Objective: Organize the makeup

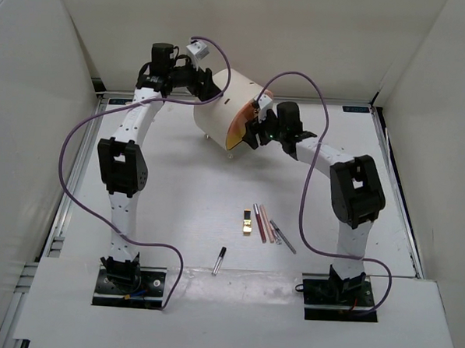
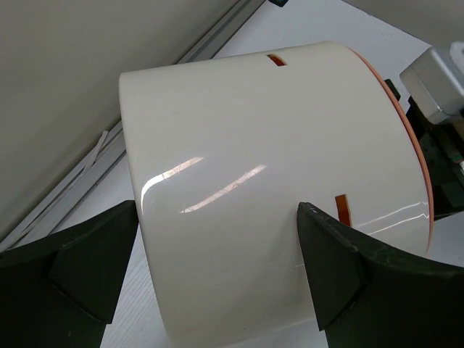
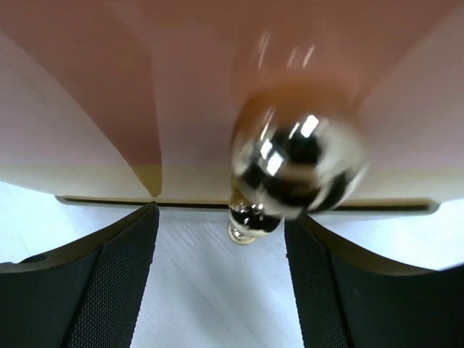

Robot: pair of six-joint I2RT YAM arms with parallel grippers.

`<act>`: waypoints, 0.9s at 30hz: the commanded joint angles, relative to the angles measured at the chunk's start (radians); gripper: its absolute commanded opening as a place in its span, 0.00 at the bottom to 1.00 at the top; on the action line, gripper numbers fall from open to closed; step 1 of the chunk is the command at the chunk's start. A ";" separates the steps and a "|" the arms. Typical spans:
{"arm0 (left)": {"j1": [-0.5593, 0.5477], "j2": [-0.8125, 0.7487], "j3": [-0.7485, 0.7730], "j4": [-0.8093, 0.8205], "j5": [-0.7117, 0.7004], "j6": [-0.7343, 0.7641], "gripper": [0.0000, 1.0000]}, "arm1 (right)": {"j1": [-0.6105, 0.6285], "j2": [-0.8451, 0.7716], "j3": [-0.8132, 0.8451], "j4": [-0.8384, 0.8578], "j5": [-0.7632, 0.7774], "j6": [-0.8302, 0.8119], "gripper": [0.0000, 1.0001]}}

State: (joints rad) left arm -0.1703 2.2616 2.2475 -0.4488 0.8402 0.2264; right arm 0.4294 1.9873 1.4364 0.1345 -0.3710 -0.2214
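The makeup lies on the table in the top view: a gold and black compact (image 1: 248, 223), two pink pencils (image 1: 264, 222), a grey pencil (image 1: 282, 237) and a black pencil (image 1: 219, 261). My left gripper (image 1: 209, 91) (image 2: 217, 206) is open wide, and its fingers (image 2: 333, 268) straddle the rear of the cream cylindrical box (image 1: 220, 103) (image 2: 275, 181). My right gripper (image 1: 256, 128) (image 3: 221, 217) is open at the box's orange front face (image 1: 239, 129). A shiny metal knob (image 3: 297, 163) sits just ahead of its fingers (image 3: 109, 275), blurred. The sponges, tubes and pad are out of view.
The box stands on short feet at the back centre of the table. A second small metal knob (image 3: 246, 217) shows below the first. White walls enclose the table on three sides. Purple cables loop from both arms.
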 commanded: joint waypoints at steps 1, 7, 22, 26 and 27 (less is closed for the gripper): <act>-0.055 0.064 -0.039 -0.159 -0.042 0.031 0.98 | 0.022 -0.048 -0.086 0.247 0.095 0.089 0.73; -0.057 0.039 -0.042 -0.159 -0.076 0.056 0.98 | -0.024 -0.165 -0.240 0.174 0.034 0.021 0.82; -0.054 0.061 -0.023 -0.149 -0.073 0.074 0.98 | -0.129 0.031 -0.127 0.220 -0.146 0.063 0.77; -0.054 0.058 -0.020 -0.153 -0.085 0.068 0.98 | -0.129 0.099 -0.076 0.250 -0.166 0.109 0.77; -0.054 0.058 -0.020 -0.153 -0.085 0.074 0.98 | -0.129 0.105 -0.071 0.264 -0.169 0.126 0.77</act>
State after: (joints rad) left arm -0.1825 2.2612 2.2543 -0.4633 0.8188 0.2470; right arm 0.3065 2.0697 1.3098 0.3183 -0.4969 -0.1417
